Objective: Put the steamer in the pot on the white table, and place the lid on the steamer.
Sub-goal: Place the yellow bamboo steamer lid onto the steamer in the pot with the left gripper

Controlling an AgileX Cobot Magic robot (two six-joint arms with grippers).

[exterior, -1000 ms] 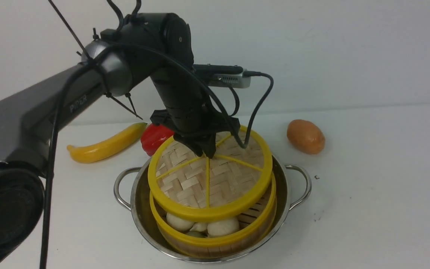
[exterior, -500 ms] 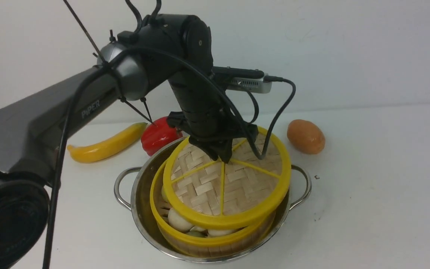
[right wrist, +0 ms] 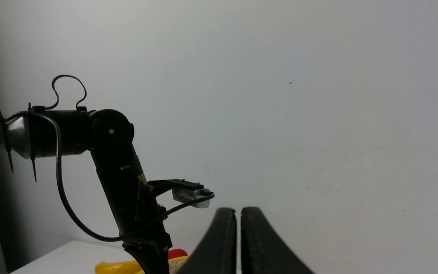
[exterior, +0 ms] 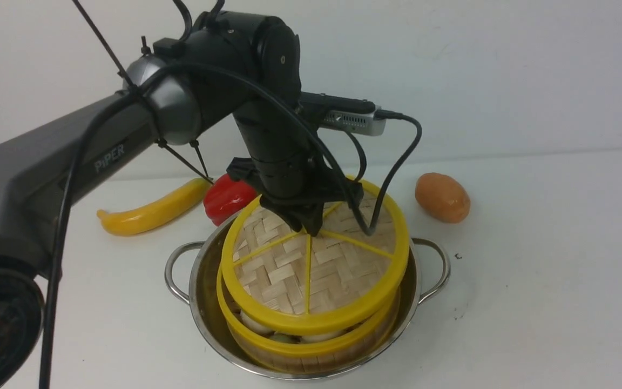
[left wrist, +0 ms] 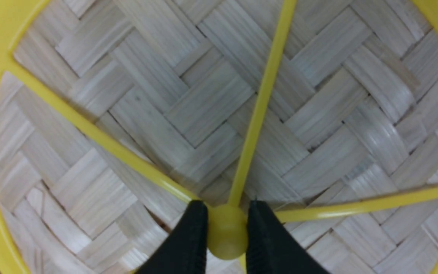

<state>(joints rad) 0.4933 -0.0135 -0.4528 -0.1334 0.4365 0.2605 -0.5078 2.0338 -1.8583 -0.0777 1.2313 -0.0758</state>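
Pinching the lid [exterior: 311,270] by its yellow knob [left wrist: 226,238], the left gripper [left wrist: 226,207] holds it tilted over the steamer [exterior: 311,348], which sits inside the pot [exterior: 203,302] on the white table [exterior: 532,297]; the right gripper [right wrist: 238,228] hangs apart, jaws pressed together, empty.

One pot [exterior: 202,305], one steamer [exterior: 295,350], one lid [exterior: 284,273]

My left gripper [left wrist: 226,208] is black; lid [exterior: 289,270] has yellow rim, spokes, pale herringbone weave; steamer [exterior: 311,351] rim yellow; pot [exterior: 203,302] silver; table [exterior: 532,297] white; banana [exterior: 149,212] yellow, pepper [exterior: 227,197] red.
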